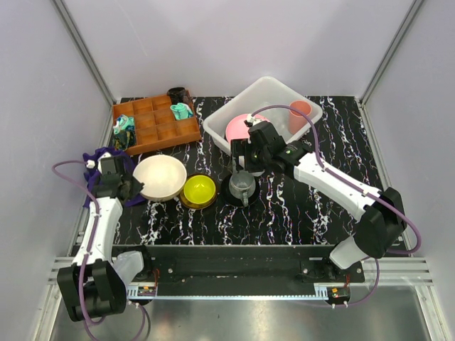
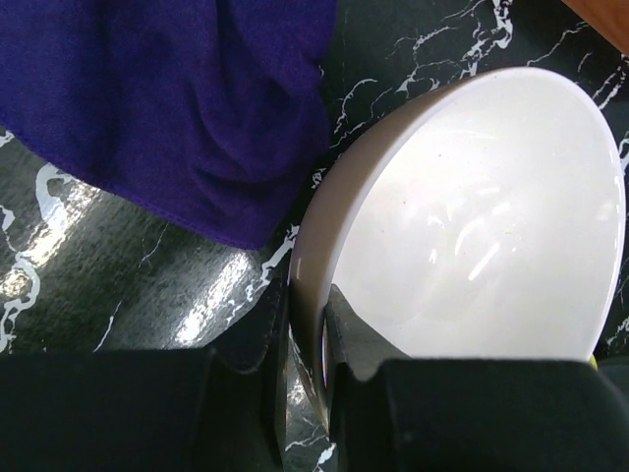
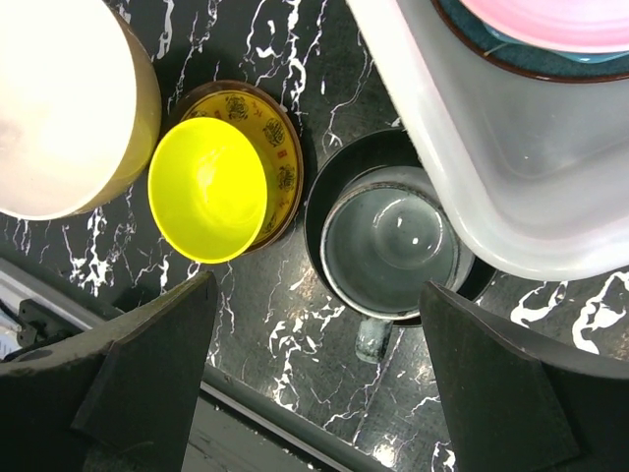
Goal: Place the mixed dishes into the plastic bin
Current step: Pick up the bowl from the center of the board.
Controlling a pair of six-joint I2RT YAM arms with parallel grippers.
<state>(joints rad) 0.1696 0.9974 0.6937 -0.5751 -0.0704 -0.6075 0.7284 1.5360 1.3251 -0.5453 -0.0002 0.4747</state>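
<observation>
Far left: purple cloth [image 2: 167, 98] bunched on the surface [image 1: 284, 206]. Left tool [image 2: 305, 329] clamped on the cream bowl's [image 1: 160, 177] left rim, one finger inside, one outside. Next right: small yellow bowl [image 1: 198, 190], then grey mug [image 3: 393, 241] standing on black saucer [image 3: 319, 221], right tool [image 3: 316, 324] spread wide above it. Plastic bin [image 1: 217, 126] behind, holding pink plate [image 1: 238, 128] and orange cup [image 1: 299, 114].
</observation>
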